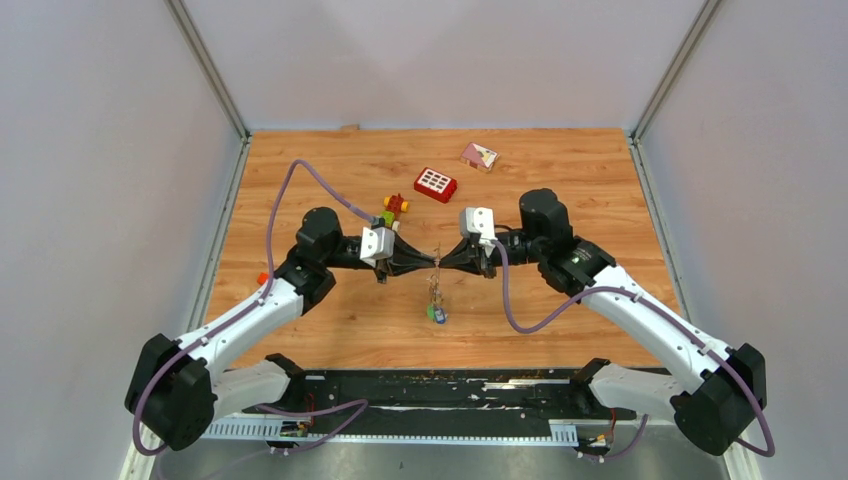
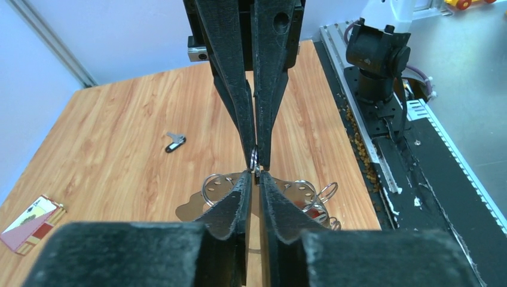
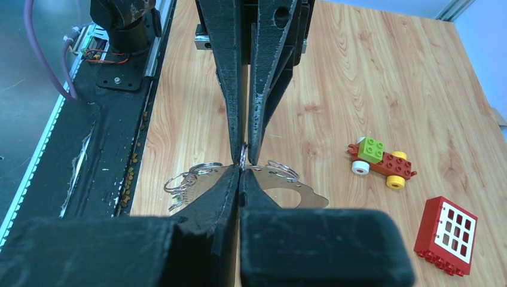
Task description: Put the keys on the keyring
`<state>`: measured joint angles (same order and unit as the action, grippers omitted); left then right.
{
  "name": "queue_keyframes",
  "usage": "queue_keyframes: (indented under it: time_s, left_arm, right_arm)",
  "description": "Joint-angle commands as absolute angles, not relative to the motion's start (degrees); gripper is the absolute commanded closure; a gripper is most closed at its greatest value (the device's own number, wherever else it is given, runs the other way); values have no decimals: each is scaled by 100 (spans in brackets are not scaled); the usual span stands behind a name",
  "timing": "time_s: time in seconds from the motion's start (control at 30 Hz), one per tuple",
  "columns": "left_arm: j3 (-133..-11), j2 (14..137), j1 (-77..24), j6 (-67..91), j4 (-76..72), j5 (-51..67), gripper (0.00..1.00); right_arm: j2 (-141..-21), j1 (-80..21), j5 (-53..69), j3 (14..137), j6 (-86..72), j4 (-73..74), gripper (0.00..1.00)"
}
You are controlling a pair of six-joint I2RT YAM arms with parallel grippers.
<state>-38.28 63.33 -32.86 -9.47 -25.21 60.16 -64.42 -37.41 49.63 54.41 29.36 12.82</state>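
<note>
Held aloft: keyring clamped at tips of right gripper; left gripper pinches it from opposite side, tip to tip, likely steadying hoop for threading. Bunched keys dangle just below both.

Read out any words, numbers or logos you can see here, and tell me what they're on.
None can be read.
The pink card has a printed picture, but any lettering on it is too blurred.
The red brick shows only blank white squares.
The key tags are too small to tell.
</note>
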Motion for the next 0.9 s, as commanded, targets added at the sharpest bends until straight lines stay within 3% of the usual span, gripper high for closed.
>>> queue_keyframes:
  time_s: [0.0, 0.1, 0.5, 0.67, 0.87]
  left_arm:
    - [-3900, 6349, -3321, -917, -2724, 6082, 90]
    - [-3919, 6320, -3325, -921, -2664, 5995, 100]
    - [-5144, 6023, -3819, -3801, 1343, 4141, 100]
    - [-5567, 6144, -4165, -4374, 2262, 3473, 100]
    - [-5624, 6193, -4426, -4453, 2342, 3174, 100]
  right_arm:
    - [-6446, -3711, 5172, 5525, 2873, 862, 100]
    - [-6487, -3718, 5099, 5483, 2906, 844, 99]
    - [-6437, -3722, 4464, 5309, 3705, 1077, 64]
    - [-6532, -3740, 4467, 5304, 3896, 1162, 61]
    - [-6586, -3807, 4673, 5334, 3956, 1262, 63]
